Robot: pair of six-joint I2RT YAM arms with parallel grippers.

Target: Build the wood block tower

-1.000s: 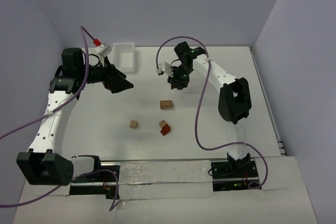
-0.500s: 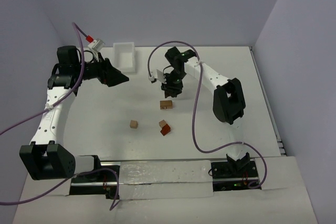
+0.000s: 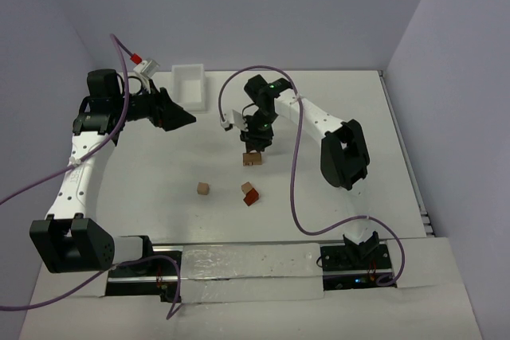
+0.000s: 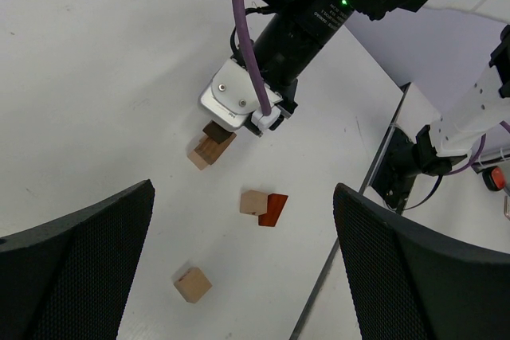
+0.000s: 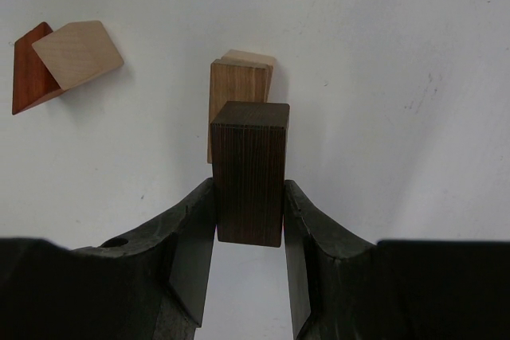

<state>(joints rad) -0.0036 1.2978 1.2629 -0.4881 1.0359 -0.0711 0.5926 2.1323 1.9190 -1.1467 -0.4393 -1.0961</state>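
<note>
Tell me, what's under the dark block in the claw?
A brown block lying on a tan block, which is mostly covered. The dark block, in the right gripper, hides whether they touch.

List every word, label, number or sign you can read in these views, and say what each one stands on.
None: no text, number or sign is legible in any view.
The dark brown block, the white bin and the table are blank.
The right arm shows only a green light, not lettering.
</note>
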